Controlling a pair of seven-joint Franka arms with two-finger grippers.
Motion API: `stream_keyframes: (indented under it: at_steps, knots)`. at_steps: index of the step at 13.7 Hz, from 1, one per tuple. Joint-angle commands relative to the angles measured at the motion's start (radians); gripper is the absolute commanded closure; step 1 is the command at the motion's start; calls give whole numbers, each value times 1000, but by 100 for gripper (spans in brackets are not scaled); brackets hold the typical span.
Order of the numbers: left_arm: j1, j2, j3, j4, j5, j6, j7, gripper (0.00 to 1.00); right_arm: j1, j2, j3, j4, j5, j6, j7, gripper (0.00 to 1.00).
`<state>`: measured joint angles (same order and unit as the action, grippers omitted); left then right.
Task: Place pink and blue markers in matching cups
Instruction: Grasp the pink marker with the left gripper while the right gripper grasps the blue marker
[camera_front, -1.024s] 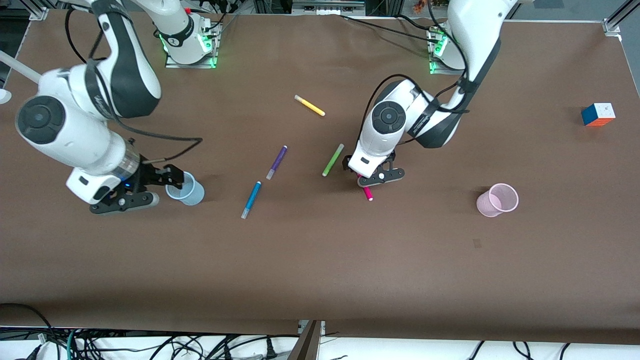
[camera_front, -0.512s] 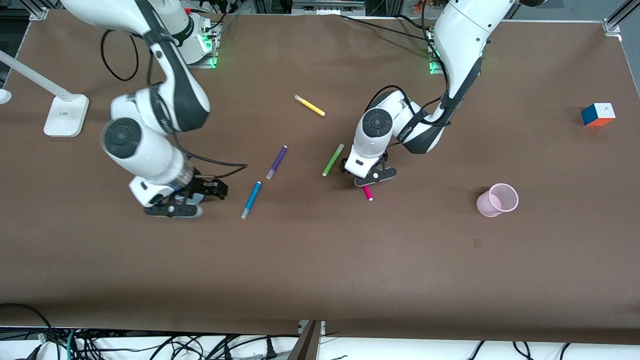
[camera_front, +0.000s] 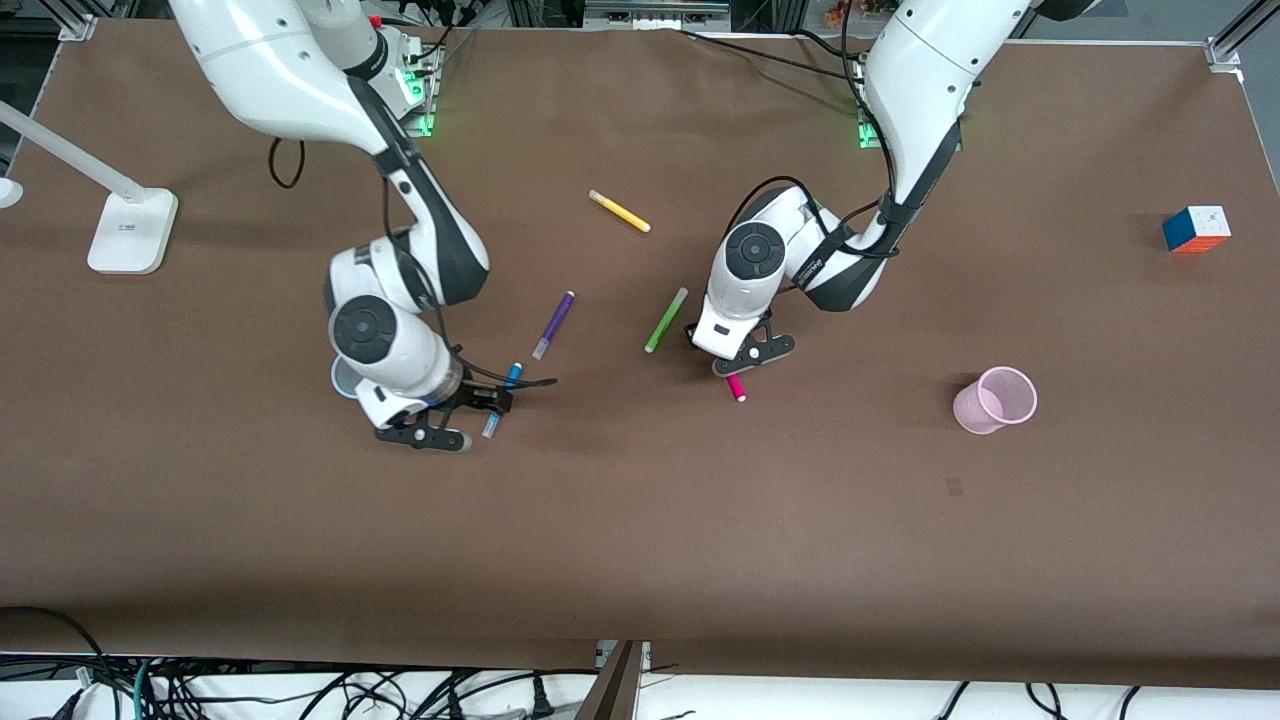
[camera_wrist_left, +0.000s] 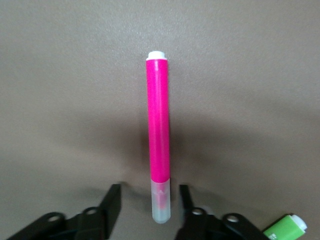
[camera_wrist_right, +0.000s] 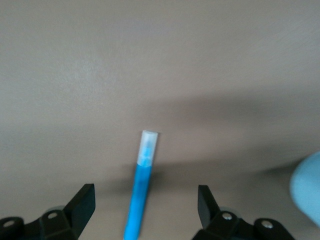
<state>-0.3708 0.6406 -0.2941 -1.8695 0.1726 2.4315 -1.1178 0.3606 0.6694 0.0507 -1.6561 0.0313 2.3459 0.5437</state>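
The right gripper (camera_front: 478, 408) hangs low over the blue marker (camera_front: 501, 400), its fingers spread wide with the pen's barrel lying between them and touching neither. In the right wrist view the blue marker (camera_wrist_right: 140, 185) runs up the middle of the gap, with bare table on either side of it. The blue cup (camera_front: 343, 377) stands just beside that arm's wrist, mostly hidden by it, toward the right arm's end of the table.

The left gripper (camera_front: 741, 358) sits low over the pink marker (camera_front: 736, 387), fingers open and straddling the capped end; in the left wrist view the pink marker (camera_wrist_left: 159, 161) lies between them with a small gap on each side. A green pen (camera_front: 666, 319) lies near it, a purple pen (camera_front: 553, 324) farther along. The pink cup (camera_front: 992, 400) stands well apart, toward the left arm's end, with open brown table (camera_front: 640, 540) between it and the pink marker.
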Motion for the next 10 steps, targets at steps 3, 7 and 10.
stream_keyframes:
  at_steps: [3, 7, 10]
  knots:
    - [-5, 10, 1, 9, 18, 9, -23, 93, 34, 44, -5, 6, 13, 56, 130, 26]
    - [10, -30, 3, 9, 22, -12, -4, 100, 12, 56, -6, 4, 13, 50, 131, 39]
    - [56, -85, 1, 50, 27, -150, 79, 99, 11, 64, -6, 4, 13, 52, 131, 41]
